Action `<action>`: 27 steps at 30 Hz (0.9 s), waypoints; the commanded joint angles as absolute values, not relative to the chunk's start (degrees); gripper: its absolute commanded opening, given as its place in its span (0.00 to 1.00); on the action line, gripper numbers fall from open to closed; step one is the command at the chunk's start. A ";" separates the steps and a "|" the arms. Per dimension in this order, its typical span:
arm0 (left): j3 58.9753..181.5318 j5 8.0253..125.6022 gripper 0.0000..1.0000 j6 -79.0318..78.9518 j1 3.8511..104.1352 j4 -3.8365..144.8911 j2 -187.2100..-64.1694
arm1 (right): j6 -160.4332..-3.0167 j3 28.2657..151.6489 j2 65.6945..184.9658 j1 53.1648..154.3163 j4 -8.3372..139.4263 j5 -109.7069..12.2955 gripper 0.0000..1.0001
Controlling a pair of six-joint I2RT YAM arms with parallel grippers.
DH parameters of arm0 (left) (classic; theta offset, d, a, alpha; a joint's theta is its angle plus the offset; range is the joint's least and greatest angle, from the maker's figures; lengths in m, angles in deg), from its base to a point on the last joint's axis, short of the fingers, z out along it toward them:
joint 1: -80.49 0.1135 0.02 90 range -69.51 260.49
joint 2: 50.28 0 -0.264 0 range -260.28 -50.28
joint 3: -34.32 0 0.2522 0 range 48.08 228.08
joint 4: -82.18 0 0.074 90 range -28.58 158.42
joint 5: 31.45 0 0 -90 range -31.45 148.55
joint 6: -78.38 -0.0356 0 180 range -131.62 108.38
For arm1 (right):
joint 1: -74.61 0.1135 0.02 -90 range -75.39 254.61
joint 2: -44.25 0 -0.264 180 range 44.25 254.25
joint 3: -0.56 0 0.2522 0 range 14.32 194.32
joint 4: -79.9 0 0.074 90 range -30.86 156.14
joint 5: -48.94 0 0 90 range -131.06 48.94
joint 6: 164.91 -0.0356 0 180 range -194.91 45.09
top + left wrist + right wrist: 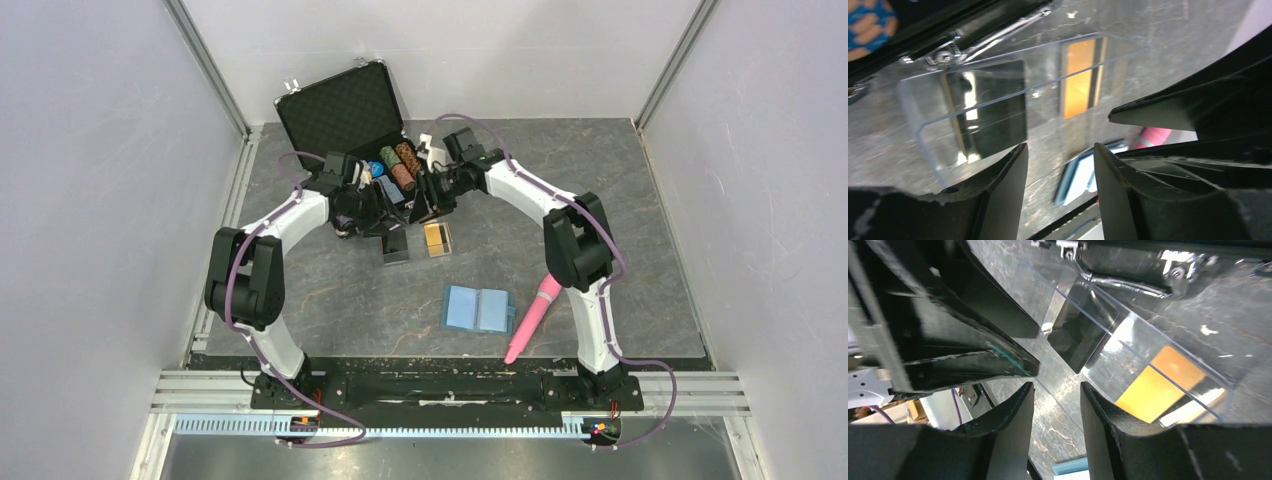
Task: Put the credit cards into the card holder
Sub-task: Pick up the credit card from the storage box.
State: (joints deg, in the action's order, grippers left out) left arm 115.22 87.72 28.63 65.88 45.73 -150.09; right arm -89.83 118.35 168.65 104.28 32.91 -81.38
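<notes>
1. Left gripper (pixel 1059 150), right gripper (pixel 1057 387): jaws parted, gripping nothing
2. Black credit cards (pixel 396 246) and gold-orange credit cards (pixel 437 238) sit in one clear plastic box (pixel 918 131) (by the black briefcase (pixel 340 110))
3. Teal-blue folding card holder (pixel 478 309) lies open, apart

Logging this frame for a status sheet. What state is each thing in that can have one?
teal-blue folding card holder: open, lying flat, inside facing up
black hard briefcase of poker chips: lid raised
black plastic credit card: flat, behind clear plastic, outside the holder
gold-orange plastic credit card: flat, behind clear plastic, outside the holder
left gripper: open
right gripper: open
</notes>
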 commanded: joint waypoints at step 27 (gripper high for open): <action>132.64 59.94 0.28 10.49 58.65 18.82 -163.01 | -98.29 113.52 177.89 108.71 43.24 -77.52 0.46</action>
State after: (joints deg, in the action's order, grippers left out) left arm 130.10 63.00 13.96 58.89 20.48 -162.29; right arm -96.23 113.08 174.70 107.85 41.96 -79.74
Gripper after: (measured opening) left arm 0.316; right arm 0.471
